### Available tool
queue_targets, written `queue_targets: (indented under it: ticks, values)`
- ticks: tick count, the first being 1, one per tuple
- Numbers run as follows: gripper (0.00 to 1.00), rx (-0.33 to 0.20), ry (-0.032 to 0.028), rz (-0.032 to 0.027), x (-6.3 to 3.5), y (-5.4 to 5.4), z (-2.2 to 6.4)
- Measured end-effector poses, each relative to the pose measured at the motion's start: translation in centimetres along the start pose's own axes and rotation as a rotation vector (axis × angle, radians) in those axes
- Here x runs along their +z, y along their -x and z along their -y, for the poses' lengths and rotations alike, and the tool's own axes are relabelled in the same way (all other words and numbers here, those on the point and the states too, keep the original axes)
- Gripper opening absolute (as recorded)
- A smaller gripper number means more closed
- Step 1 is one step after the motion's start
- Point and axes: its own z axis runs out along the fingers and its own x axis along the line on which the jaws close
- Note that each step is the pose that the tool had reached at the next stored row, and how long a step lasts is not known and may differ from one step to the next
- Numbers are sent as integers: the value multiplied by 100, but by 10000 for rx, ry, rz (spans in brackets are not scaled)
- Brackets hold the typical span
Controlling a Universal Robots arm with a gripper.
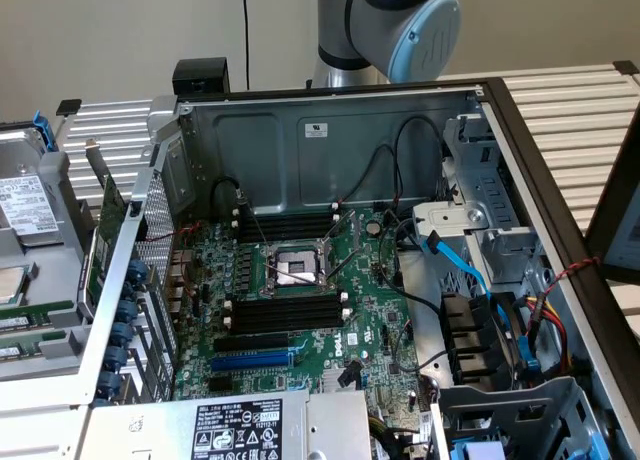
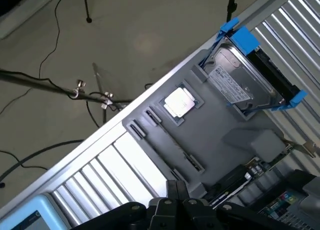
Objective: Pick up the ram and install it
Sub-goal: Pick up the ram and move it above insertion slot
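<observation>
Fingers point(image 2: 172, 192) pressed together over the grey tray point(image 2: 220, 135) — white label point(image 2: 227, 85) on the hard drive point(image 2: 250, 65) unreadable

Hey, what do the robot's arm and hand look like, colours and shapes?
The arm is a silver-grey metal tube with thick rounded joints; one joint ends in a round light-blue cap. In the wrist view the hand is black and built of blocky, angular parts.

Power supply label point(image 1: 238, 427), hard drive label point(image 2: 228, 86), case wall sticker point(image 1: 318, 128), print on all too small to read
</observation>
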Motion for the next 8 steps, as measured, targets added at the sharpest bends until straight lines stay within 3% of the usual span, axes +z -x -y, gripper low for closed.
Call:
queue_targets:
  ticks: [8]
  values:
    - [11,-1463,-175,52,6,0,1]
